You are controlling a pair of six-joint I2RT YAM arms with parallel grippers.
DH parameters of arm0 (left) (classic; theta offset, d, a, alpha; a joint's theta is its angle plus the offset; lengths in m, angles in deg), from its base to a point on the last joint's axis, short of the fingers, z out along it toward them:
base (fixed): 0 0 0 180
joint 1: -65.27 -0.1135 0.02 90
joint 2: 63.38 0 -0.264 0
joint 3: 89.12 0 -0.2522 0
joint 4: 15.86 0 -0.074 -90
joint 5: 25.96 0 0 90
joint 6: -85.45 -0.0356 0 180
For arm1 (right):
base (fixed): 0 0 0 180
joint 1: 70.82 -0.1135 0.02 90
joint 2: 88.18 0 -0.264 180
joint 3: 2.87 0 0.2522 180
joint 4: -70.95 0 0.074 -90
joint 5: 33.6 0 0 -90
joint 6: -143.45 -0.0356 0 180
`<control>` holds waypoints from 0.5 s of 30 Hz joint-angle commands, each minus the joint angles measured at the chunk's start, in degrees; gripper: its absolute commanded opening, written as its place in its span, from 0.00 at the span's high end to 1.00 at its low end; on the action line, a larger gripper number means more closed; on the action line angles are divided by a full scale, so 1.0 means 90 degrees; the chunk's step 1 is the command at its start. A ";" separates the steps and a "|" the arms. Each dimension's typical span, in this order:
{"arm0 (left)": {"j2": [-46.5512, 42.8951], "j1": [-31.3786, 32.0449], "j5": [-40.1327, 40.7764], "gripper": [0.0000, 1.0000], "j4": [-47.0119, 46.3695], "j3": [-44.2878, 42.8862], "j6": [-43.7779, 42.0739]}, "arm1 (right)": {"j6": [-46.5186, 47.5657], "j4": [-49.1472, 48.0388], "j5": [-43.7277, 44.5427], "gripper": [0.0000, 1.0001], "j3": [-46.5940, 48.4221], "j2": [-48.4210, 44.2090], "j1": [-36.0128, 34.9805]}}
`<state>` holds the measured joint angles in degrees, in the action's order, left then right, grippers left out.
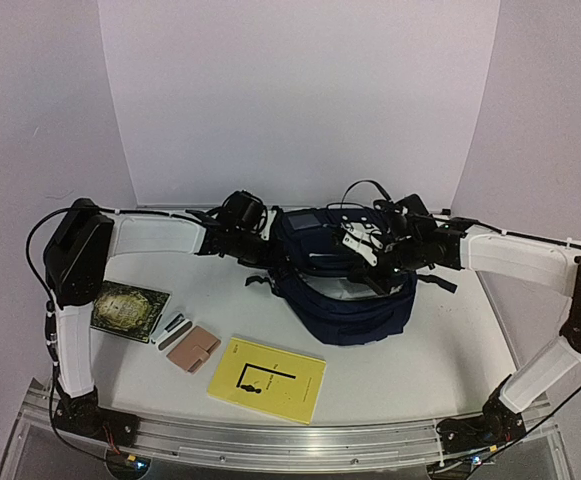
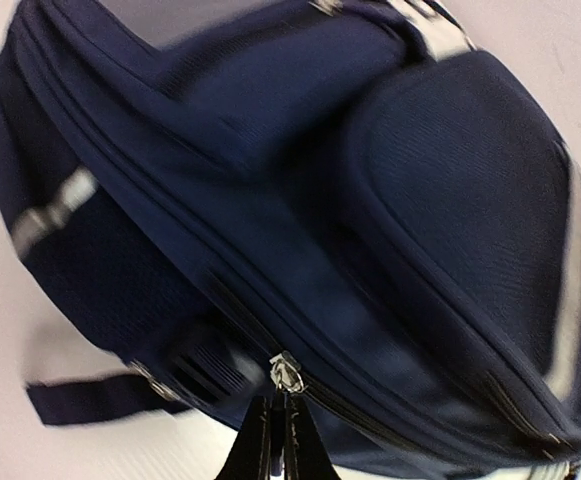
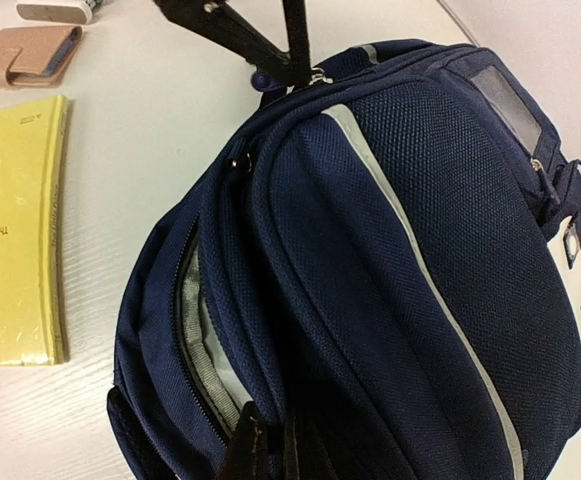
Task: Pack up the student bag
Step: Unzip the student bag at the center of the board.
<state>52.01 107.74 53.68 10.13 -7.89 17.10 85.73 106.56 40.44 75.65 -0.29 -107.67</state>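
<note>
Overhead, bag: one student bag [image 1: 350,300] of navy woven fabric, rounded, with thin white piping, lies on the white table [image 1: 440,350] under both grippers.
Overhead, loose items: nearer the bases than the left gripper [image 1: 265,258] and to its left, five pieces — one glossy yellow paperback book [image 1: 267,378], one tan snap-tab wallet [image 1: 193,348], two grey sticks [image 1: 174,329], one green patterned book [image 1: 130,308].
Left wrist, grip: fingers pressed together on the silver metal zipper pull [image 2: 286,372], with the bag's mesh panel beyond; the picture is blurred.
Right wrist, grip: right gripper [image 3: 270,452] closed tight at the fabric lip beside the unzipped seam, with grey lining just left of it — whether cloth is pinched, I cannot tell.
Right wrist, far end: the left gripper holds the zipper pull.
</note>
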 commanded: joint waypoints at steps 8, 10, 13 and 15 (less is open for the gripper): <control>0.1553 -0.1339 0.0175 1.00 0.0891 -0.2219 -0.0383 | -0.0935 0.0757 -0.0723 1.00 0.0981 0.0327 -0.0076; 0.1743 -0.1414 -0.0077 0.91 0.1098 -0.2617 -0.0388 | -0.1236 0.0721 -0.0634 1.00 0.1278 0.0703 -0.0076; 0.1423 -0.1427 -0.0298 0.56 0.1072 -0.2432 -0.0364 | -0.1684 0.0589 -0.0559 1.00 0.1772 0.1360 -0.0073; 0.0903 -0.1427 -0.0402 0.43 0.0949 -0.1918 -0.0316 | -0.1934 0.0497 -0.0449 1.00 0.2109 0.1864 -0.0059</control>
<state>66.41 98.09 48.09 18.19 -28.70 14.40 75.25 111.38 36.93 88.25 10.28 -107.88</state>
